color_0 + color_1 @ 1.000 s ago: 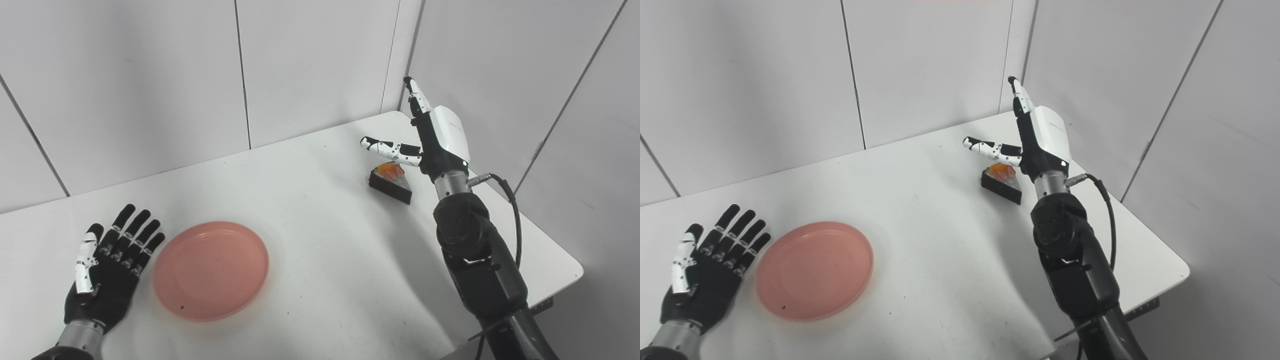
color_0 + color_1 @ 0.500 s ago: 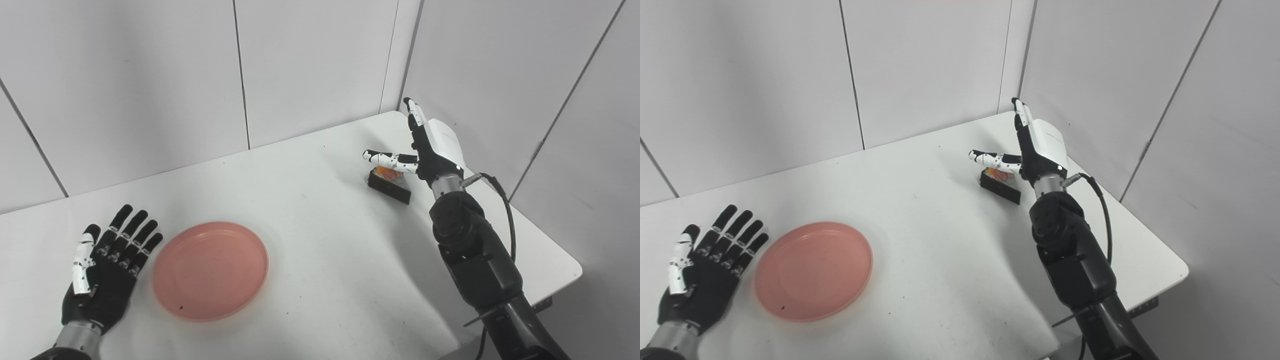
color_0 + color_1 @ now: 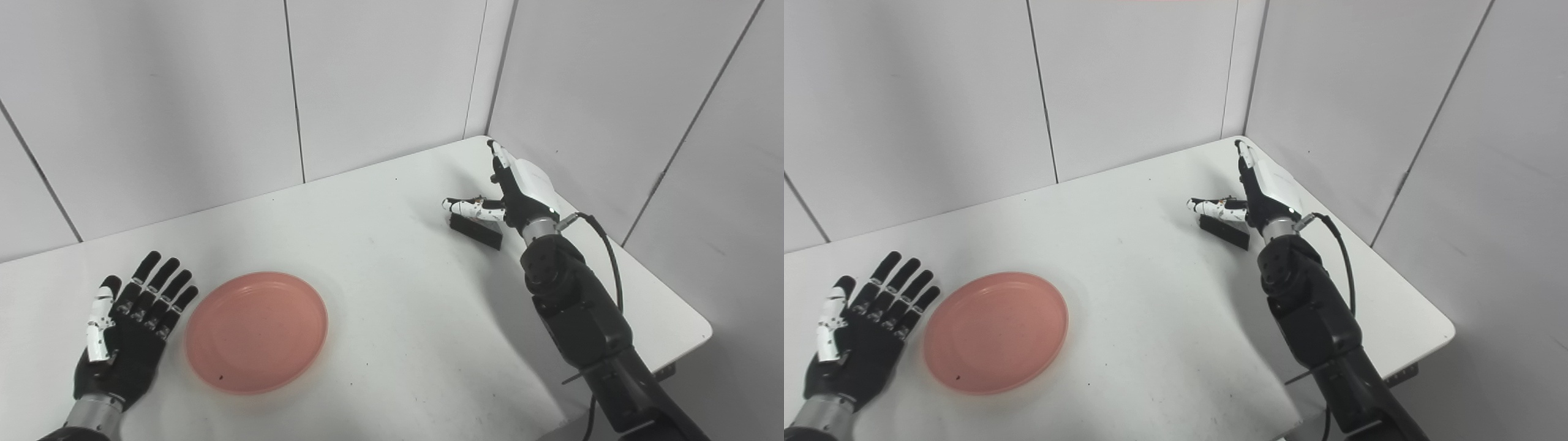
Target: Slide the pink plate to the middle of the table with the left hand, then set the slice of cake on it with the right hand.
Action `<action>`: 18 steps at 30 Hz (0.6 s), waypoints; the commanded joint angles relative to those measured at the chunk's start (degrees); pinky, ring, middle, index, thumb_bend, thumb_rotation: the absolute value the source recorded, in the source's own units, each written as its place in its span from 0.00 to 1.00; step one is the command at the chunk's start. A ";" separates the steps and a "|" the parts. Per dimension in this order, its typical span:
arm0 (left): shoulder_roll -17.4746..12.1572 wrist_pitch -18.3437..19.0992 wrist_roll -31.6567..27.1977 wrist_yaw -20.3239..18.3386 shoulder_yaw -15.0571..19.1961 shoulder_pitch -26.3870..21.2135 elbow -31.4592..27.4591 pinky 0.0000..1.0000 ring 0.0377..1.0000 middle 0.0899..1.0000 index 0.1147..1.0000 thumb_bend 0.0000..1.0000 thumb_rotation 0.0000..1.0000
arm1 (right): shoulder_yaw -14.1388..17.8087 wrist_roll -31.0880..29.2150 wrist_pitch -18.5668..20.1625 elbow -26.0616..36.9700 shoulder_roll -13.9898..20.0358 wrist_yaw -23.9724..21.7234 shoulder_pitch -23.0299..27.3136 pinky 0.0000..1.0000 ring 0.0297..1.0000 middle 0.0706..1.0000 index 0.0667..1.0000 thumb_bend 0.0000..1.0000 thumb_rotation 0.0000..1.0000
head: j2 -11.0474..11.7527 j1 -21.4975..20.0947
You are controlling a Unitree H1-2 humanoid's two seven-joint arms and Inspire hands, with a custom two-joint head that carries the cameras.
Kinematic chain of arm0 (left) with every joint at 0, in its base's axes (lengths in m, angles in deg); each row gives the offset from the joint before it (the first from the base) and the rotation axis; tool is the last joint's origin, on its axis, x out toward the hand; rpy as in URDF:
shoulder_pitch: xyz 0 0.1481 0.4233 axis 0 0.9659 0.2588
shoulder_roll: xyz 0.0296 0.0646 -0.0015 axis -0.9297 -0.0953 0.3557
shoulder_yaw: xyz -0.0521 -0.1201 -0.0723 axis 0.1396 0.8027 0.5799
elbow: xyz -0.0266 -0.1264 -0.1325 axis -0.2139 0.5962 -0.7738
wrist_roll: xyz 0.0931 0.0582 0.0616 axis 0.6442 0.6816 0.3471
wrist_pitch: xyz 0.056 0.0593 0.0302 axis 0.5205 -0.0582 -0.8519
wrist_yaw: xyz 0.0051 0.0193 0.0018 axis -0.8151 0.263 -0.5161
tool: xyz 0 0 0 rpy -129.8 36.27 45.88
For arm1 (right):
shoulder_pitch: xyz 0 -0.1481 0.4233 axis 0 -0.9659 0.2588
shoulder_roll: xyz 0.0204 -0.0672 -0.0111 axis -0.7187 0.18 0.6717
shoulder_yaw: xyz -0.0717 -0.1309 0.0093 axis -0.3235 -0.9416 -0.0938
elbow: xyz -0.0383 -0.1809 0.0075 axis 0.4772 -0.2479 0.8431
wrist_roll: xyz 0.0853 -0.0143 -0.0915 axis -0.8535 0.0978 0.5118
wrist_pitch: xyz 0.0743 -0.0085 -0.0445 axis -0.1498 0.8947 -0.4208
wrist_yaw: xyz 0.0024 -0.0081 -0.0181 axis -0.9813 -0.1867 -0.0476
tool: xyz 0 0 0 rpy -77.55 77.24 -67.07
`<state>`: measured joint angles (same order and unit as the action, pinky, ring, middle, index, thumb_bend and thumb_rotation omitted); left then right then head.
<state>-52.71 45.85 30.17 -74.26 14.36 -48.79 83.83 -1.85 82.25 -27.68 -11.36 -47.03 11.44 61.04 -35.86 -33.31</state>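
The pink plate (image 3: 256,330) lies on the white table (image 3: 392,288) at the front left. My left hand (image 3: 125,327) lies open and flat on the table just left of the plate, a small gap apart from its rim. The slice of cake (image 3: 476,230), dark with an orange top, sits at the far right. My right hand (image 3: 517,190) is open directly over it, thumb across its top and fingers stretched up behind it. The hand hides most of the cake's top. I cannot tell whether the thumb touches it.
White wall panels close the table's back and right sides. The table's right front corner (image 3: 704,334) lies near my right arm. A black cable (image 3: 606,251) loops beside the right forearm.
My right hand has come down onto the cake; its thumb now covers the orange top. The left hand and the plate have stayed where they were.
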 commanded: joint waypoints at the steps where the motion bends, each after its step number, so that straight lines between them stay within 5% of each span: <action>1: -1.22 2.91 2.00 2.60 -0.18 2.62 1.84 0.90 0.89 0.89 0.88 0.41 1.00 | -0.18 0.53 1.11 0.64 2.36 0.16 2.59 0.56 0.80 1.00 1.00 1.00 0.60 | -0.02 0.07; 18: -1.42 4.21 1.69 2.75 -0.34 3.43 -0.47 0.89 0.89 0.89 0.88 0.41 1.00 | -1.65 7.52 1.95 -3.90 3.04 -6.28 4.64 0.72 0.98 1.00 1.00 1.00 0.63 | -0.90 -0.06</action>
<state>-53.00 46.35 30.18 -73.96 14.29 -47.73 81.89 -4.35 87.93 -25.91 -15.89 -45.48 5.48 62.96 -36.83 -33.40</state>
